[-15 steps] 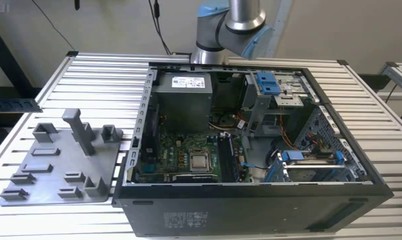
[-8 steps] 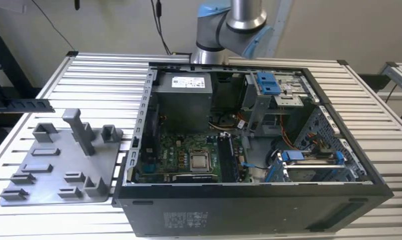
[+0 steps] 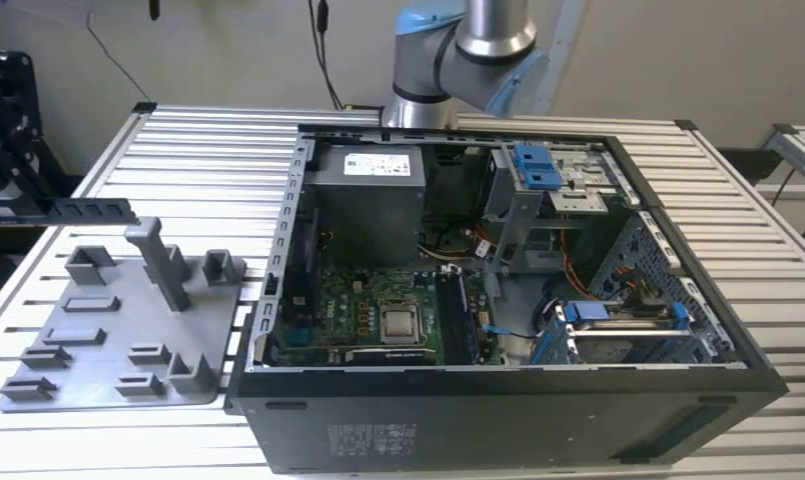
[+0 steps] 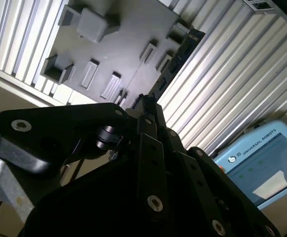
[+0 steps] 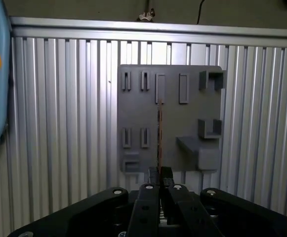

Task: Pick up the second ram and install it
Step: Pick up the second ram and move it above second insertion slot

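The second ram is a thin dark ribbed stick, and my gripper is shut on it. In the first wrist view the ram shows edge-on, sticking out from my gripper over the grey fixture tray. In the exterior view the ram hangs level at the far left, above the tray. The open computer case with the green motherboard and its long black slots lies to the exterior view's right of the tray.
The tray has upright posts rising just below the ram. The case walls stand higher than the ribbed metal table. A blue pendant lies on the table beside the tray. The arm's base stands behind the case.
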`<state>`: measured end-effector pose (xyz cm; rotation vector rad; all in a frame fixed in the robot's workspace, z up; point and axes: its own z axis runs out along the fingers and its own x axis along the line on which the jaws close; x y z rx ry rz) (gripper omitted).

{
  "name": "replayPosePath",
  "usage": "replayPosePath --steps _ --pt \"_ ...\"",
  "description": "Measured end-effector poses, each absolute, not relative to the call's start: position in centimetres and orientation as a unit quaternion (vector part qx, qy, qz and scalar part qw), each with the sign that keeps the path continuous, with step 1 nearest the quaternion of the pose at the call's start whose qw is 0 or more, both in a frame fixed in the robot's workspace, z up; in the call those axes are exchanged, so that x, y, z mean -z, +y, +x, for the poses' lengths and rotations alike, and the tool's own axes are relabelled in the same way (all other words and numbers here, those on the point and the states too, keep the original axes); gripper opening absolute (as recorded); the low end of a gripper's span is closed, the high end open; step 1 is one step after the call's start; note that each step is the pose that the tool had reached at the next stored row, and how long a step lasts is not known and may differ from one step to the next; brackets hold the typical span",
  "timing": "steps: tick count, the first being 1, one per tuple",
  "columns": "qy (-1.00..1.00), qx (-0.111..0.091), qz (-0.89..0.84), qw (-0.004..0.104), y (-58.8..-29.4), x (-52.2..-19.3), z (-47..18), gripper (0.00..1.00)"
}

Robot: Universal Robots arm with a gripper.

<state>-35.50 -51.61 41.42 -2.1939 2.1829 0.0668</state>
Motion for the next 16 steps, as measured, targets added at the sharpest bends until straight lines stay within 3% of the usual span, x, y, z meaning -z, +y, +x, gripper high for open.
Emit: replayPosePath --steps 16 --pt "0.705 -0.022 -0.709 0.023 -51.6 -41.4 -30.9 0.14"
